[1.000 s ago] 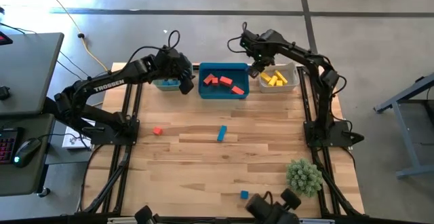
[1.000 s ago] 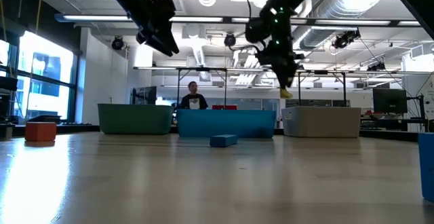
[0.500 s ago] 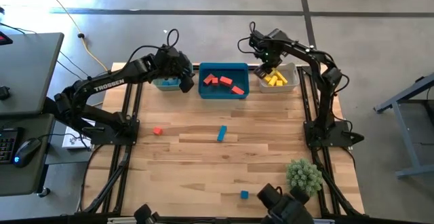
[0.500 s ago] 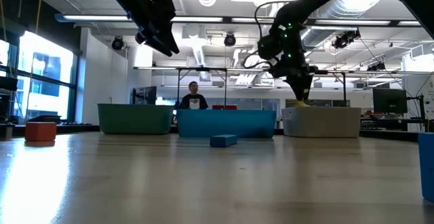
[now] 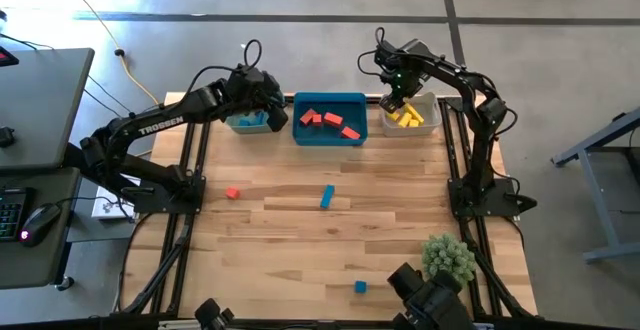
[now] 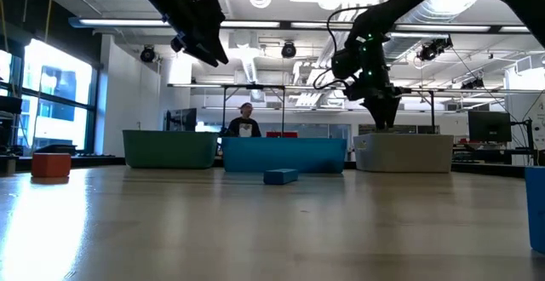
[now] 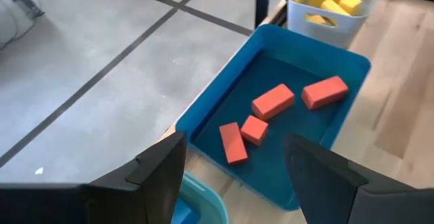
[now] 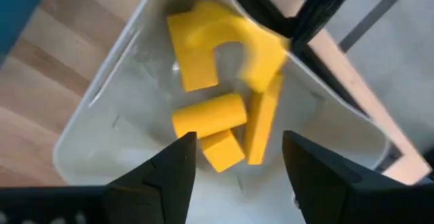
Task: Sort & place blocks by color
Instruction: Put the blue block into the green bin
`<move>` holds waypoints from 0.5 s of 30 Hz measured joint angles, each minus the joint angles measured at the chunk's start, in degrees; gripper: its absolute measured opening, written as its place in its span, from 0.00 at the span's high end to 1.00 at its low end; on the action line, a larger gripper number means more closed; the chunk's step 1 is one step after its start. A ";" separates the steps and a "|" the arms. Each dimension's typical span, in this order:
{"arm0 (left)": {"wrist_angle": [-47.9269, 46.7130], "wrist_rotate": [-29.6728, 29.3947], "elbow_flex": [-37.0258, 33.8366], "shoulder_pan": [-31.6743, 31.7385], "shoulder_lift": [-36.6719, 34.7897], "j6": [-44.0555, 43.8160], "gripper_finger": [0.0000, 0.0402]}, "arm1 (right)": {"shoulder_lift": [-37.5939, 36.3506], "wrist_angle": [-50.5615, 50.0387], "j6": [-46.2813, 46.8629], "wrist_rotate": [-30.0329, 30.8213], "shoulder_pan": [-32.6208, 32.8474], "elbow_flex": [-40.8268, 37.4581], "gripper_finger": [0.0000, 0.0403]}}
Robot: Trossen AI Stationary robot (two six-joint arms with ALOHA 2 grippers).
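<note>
Step logged: my right gripper [image 8: 234, 183], fingers spread and empty, over the grey-white plastic bin [image 5: 428, 122] of yellow blocks [image 8: 210, 115]; left gripper [image 7: 234, 183], also spread, hovers above the teal bin [image 5: 240, 125]; I judge next a descent onto the loose blue bar block [image 5: 327, 197] on the wooden bench [image 5: 300, 260].

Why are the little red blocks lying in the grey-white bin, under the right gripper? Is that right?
Not quite. The small red blocks lie in the blue rectangular bin in the middle, as the high view shows. The grey-white plastic bin under the right gripper holds yellow blocks.
</note>
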 joint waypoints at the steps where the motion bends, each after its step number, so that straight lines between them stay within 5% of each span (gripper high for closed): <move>1: 0.00 -0.34 0.00 0.00 0.00 -0.53 0.42 | 0.00 -0.19 0.04 -0.68 0.00 0.02 0.49; 10: -0.56 -1.23 0.00 0.00 0.00 -2.97 0.42 | -1.07 -6.40 3.64 -18.65 1.03 0.04 0.49; 15: -0.58 -1.21 0.00 0.00 0.00 -4.02 0.42 | -4.12 -6.23 5.90 -23.79 4.61 0.07 0.48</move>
